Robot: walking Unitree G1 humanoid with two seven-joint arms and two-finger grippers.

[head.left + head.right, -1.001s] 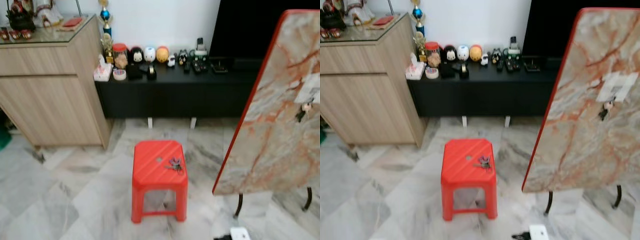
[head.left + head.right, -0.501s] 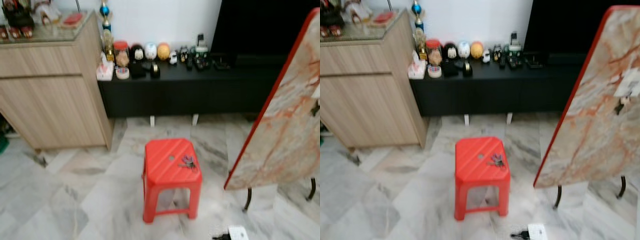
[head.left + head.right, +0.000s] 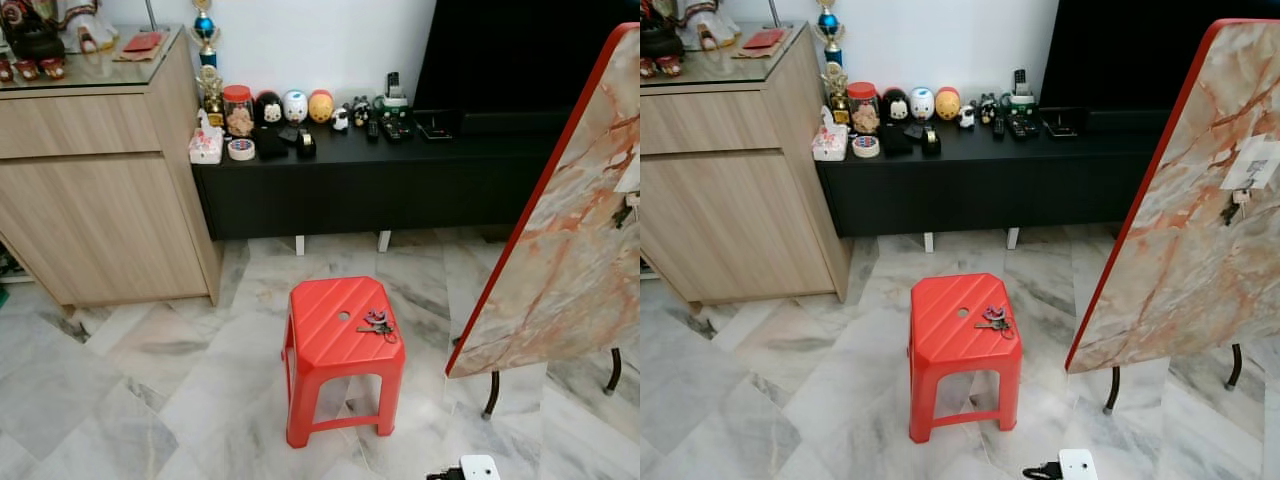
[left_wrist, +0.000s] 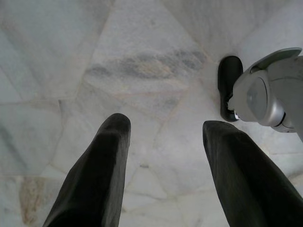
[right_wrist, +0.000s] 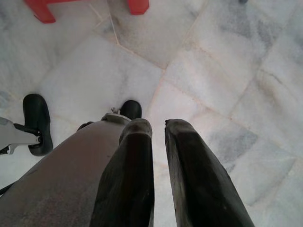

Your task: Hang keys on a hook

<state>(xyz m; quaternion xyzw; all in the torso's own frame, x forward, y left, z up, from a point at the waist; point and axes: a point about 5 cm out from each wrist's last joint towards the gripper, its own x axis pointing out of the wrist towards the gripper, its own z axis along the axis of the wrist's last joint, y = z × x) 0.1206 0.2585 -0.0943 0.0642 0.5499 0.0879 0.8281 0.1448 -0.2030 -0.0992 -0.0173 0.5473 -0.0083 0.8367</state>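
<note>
While the keys (image 3: 376,323) are lying on the right side of the red plastic stool (image 3: 330,345), both arms are hanging idle over the marble floor (image 4: 142,61) — the left gripper (image 4: 163,127) spread wide, the right gripper (image 5: 157,128) nearly closed and holding nothing. Right of the stool, a marble-patterned tabletop (image 3: 1200,250) is standing tilted, another key bunch (image 3: 1234,205) hanging from a hook on its face.

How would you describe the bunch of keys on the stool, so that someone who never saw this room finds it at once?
Look at the grey marble floor in front of the long black low cabinet; a red plastic stool stands there alone. On its seat, near the right edge beside the small round hole, lies the small dark bunch of keys, the only object on the stool.
</note>
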